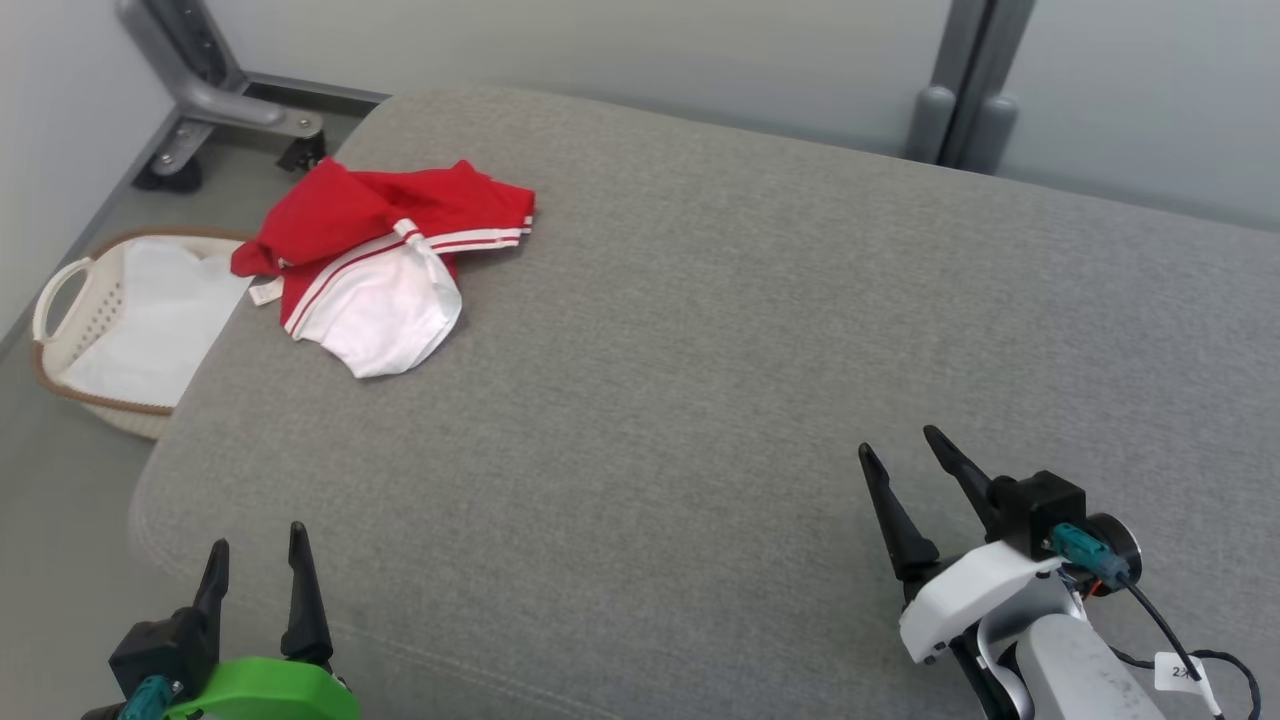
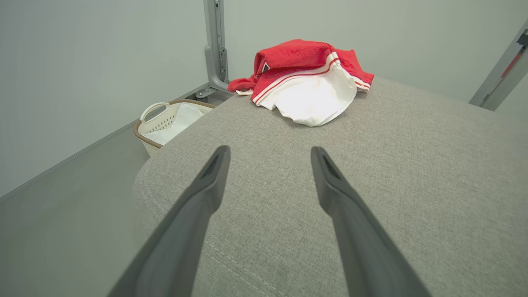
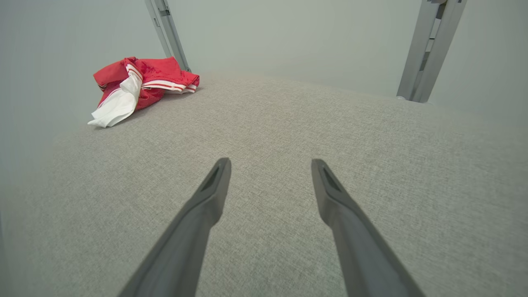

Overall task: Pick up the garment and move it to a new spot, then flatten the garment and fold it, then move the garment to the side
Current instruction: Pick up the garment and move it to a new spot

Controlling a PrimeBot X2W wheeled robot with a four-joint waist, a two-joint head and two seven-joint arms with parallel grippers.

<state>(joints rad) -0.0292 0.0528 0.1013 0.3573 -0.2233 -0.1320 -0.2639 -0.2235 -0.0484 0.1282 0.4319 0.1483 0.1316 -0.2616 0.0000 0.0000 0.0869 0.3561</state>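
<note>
A red and white garment [image 1: 380, 260] with white stripes lies crumpled at the far left corner of the grey cushioned surface [image 1: 720, 350]. It also appears straight ahead in the left wrist view as the garment [image 2: 305, 78] and far off to the left in the right wrist view as the garment [image 3: 136, 86]. My left gripper [image 1: 258, 545] stands open at the near left edge, well short of the cloth, its jaws holding nothing. At the near right, my right gripper [image 1: 900, 450] is open too, far from the cloth.
A cream laundry basket [image 1: 70, 300] with white cloth inside sits on the floor left of the surface, also seen as the basket [image 2: 165, 121]. Grey metal frame legs [image 1: 210, 90] stand behind, with another post [image 1: 965, 90] at the back right.
</note>
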